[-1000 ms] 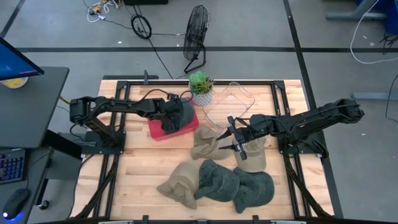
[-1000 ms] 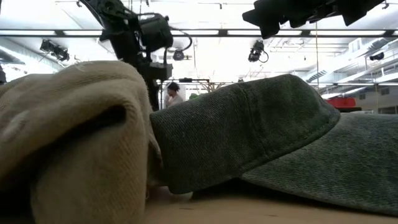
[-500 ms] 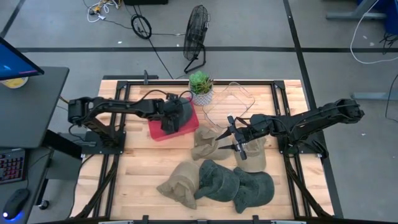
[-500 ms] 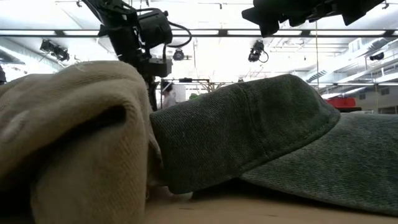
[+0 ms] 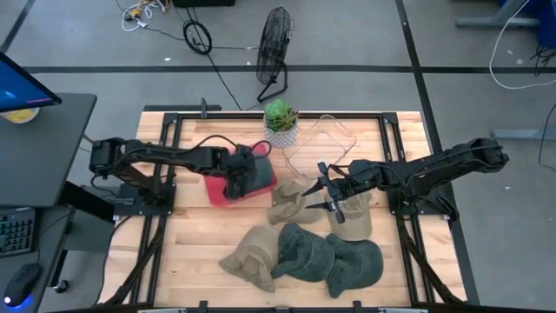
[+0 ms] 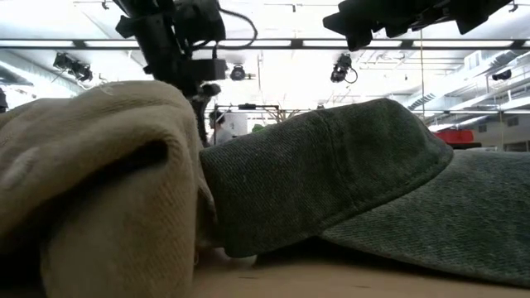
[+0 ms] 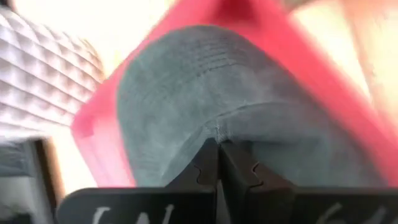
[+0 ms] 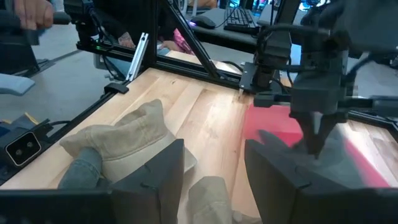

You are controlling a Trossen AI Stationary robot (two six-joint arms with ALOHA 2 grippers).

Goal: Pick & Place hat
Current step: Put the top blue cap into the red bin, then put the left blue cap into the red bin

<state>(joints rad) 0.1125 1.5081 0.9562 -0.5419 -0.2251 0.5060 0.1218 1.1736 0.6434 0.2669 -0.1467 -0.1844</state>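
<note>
Left end effector (image 7: 217, 163) is clenched on the grey hat (image 7: 205, 99), lowered into the red tray (image 5: 219, 188). Right end effector (image 5: 328, 193) waits released beside the tray. Risk — fabric snagging on release and dragging back out.

Grey-green hat (image 7: 205, 112) lying in a red tray (image 5: 219, 189) — tan hats (image 5: 248, 256) and dark green hats (image 5: 304, 252) on pale wood table (image 5: 191, 252).

The left arm reaches across from the left side, and its pincer (image 5: 241, 176) is pointing down with both fingers pinched tight together. The right arm stretches in from the right, and its pincer (image 5: 327, 193) has its fingers spread apart.
</note>
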